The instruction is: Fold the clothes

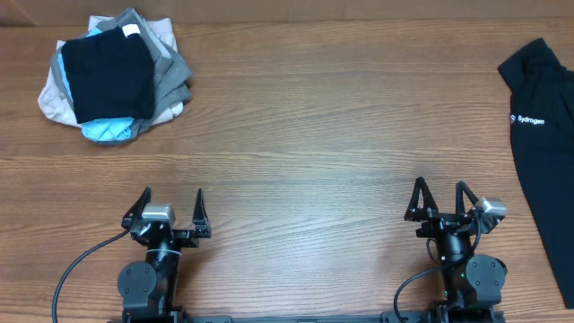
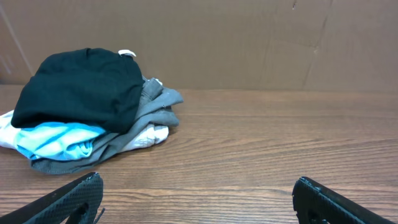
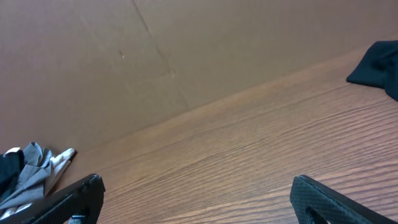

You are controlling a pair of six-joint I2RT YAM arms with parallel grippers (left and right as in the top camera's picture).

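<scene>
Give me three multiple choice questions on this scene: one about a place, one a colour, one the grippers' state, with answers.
1. Where does the black shirt lie? A. At the table's right edge. B. In its middle. C. At its near left corner.
2. What colour tops the stacked pile? A. Red. B. Black. C. Yellow.
3. How stand the left gripper and right gripper? A. Both shut on cloth. B. One open, one shut. C. Both open, empty.
Answers: 1 A, it runs off the right side; 2 B, a black piece lies on top; 3 C, jaws spread, nothing between.
</scene>
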